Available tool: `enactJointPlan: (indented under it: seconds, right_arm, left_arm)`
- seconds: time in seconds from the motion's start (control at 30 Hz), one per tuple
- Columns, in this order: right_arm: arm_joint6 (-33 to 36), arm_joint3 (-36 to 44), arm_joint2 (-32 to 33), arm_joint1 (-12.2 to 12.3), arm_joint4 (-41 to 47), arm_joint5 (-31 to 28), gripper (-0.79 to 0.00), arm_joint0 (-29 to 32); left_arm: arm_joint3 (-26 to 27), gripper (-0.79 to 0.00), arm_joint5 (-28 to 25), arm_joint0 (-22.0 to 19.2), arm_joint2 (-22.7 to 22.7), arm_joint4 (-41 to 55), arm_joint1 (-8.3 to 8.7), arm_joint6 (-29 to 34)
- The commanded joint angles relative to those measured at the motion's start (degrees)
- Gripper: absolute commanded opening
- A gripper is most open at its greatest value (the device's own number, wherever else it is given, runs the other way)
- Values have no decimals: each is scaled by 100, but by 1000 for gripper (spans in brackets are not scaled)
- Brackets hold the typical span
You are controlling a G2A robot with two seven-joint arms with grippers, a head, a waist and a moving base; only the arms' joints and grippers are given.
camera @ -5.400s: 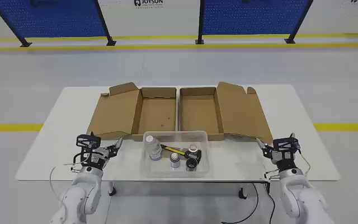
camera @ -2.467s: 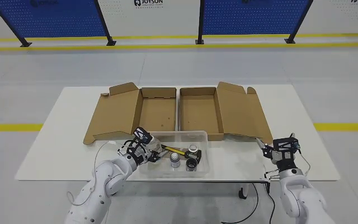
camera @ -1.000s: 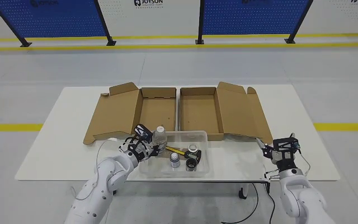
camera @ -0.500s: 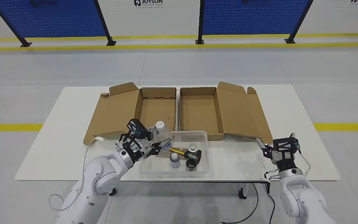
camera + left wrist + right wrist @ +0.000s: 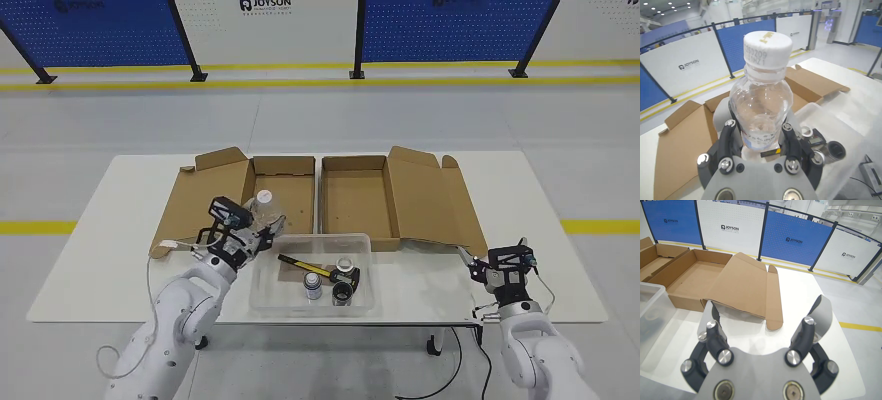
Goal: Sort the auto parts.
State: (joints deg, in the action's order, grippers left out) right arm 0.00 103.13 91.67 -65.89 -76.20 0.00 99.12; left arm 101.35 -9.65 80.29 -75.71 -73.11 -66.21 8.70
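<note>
While clamping the clear, white-capped plastic bottle (image 5: 263, 203) in the left pincer (image 5: 250, 224), holds it over the left brown cardboard box (image 5: 292, 203), presumably for drop-off, with right pincer (image 5: 764, 308) spread empty.

Bottle (image 5: 264, 199) — out of bin (image 5: 266, 287), over left box (image 5: 291, 206)

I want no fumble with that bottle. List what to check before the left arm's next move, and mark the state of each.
1. Grip: left gripper shut on the bottle, fingers on both sides of its body: ok.
2. Bottle clear of the bin: ok.
3. Bottle over the left box, as the top view shows it: ok.
4. Box floor bare: ok.
5. Bottle's height above the box floor: cannot tell.
6. Right gripper open, far off at the right edge of the table: ok.
</note>
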Motion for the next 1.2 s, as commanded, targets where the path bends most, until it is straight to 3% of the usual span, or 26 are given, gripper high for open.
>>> enactJointPlan:
  seconds: [0.0,0.13,0.67,0.87,1.17]
  right_arm:
    - [0,0,0,0,0,0,0,0]
    - [0,0,0,0,0,0,0,0]
    - [0,0,0,0,0,0,0,0]
    - [0,0,0,0,0,0,0,0]
    - [0,0,0,0,0,0,0,0]
  left_arm:
    - [-95,-785,404,-96,145,-150,-37,36]
    - [-359,-785,848,-308,422,-430,-107,20]
    - [-547,-785,1008,-365,492,-343,-150,5]
    - [-1032,-785,1377,-938,824,-63,-301,-65]
    - [-2602,-785,1805,-1995,1470,277,-610,-189]
